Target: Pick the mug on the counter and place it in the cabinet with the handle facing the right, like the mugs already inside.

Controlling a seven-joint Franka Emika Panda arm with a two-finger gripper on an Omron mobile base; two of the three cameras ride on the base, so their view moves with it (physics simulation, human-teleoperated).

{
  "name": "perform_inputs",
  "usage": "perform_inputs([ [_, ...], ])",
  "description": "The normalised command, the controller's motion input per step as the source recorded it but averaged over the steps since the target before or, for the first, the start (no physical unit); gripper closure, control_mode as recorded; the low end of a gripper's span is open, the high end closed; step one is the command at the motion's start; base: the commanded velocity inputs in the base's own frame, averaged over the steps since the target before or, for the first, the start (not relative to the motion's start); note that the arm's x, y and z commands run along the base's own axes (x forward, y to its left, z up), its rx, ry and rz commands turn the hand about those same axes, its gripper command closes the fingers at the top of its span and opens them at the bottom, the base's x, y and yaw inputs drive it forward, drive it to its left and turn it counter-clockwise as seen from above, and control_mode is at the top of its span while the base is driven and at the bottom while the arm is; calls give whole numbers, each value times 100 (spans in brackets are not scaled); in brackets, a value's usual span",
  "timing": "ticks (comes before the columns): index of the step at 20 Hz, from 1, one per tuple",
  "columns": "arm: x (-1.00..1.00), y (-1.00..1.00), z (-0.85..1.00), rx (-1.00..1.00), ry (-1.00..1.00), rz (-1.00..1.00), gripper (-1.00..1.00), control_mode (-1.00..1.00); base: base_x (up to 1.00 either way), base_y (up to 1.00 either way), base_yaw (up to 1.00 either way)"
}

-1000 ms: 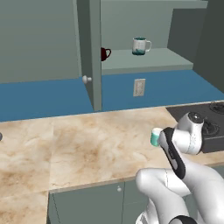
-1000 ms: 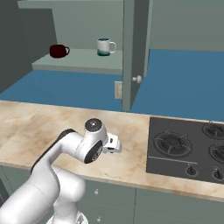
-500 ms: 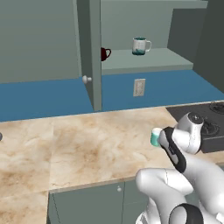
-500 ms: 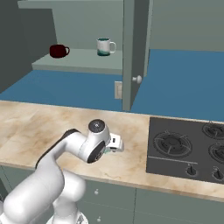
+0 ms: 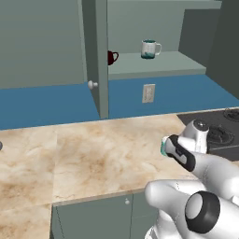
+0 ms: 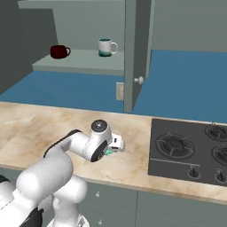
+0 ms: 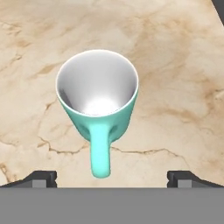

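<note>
Grey-green cabinet hangs open above the marbled desk, its door edge-on; the black hob sits right. The end effector, jaws spread wide, hovers over the mint mug, upright near the desk's front edge, beside the hob. On the shelf: a white banded mug, a dark red mug.

Teal mug upright on marbled counter, white inside

The mug is looking like smooth teal glazed ceramic, its white inside shining softly. The worktop is showing polished, veined beige stone.
</note>
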Motion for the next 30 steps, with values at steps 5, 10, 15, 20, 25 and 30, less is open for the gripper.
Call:
perform_inputs([
  [5,16,8,-28,0,0,0,-100,-100,0,0,0],
  [10,15,6,-28,0,0,0,-100,-100,0,0,0],
  [15,12,7,-20,0,0,0,-100,-100,0,0,0],
  [20,21,3,-17,0,0,0,100,-100,0,0,0],
  [25,2,0,-6,0,0,0,100,-100,0,0,0],
  [30,0,1,0,0,-1,0,100,-100,0,0,0],
])
